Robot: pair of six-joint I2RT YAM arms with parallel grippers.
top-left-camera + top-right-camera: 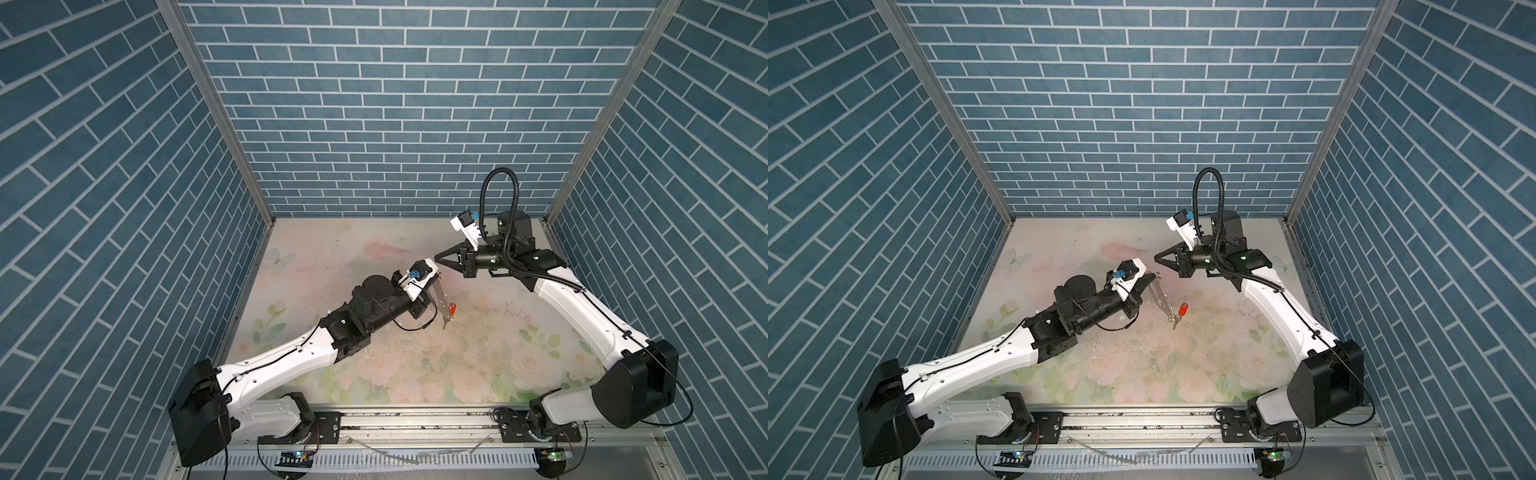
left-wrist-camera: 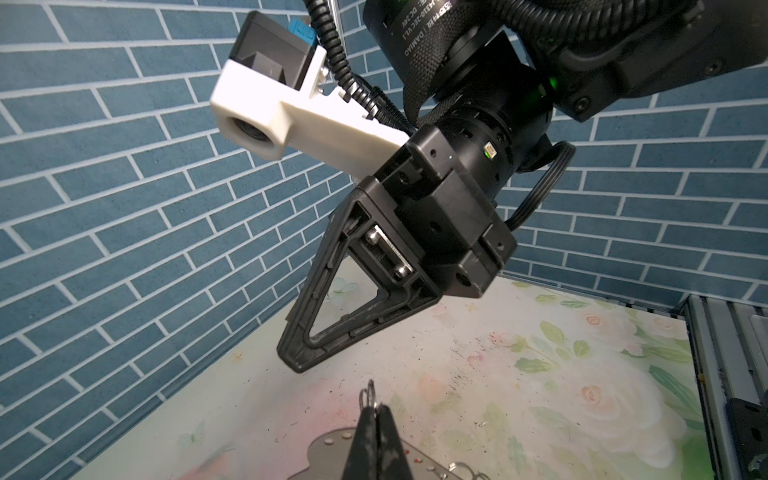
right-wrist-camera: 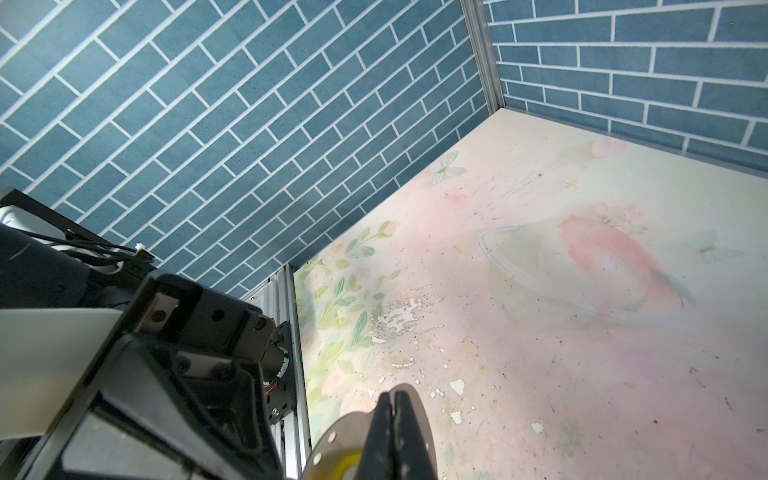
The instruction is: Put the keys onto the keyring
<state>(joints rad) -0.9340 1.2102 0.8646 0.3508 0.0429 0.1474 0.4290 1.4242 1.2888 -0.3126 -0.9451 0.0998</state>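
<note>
My left hand (image 2: 376,419) pinches the grey flat strap keyring (image 1: 1160,297) by a ring; the silver key with a red plastic tag (image 1: 1182,309) lies on the table. My right hand (image 3: 392,401) is pressed together, a cut-off yellow bit (image 3: 347,461) beside it.

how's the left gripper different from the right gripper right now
The left gripper is shut on a small metal ring of the keyring, which doesn't carry the red-tagged key; the right gripper is shut with nothing seen in it. In both top views the left gripper is mostly hidden under its wrist camera; the right gripper shows plainly, pointing toward it. Both are shut, tips close together.
</note>
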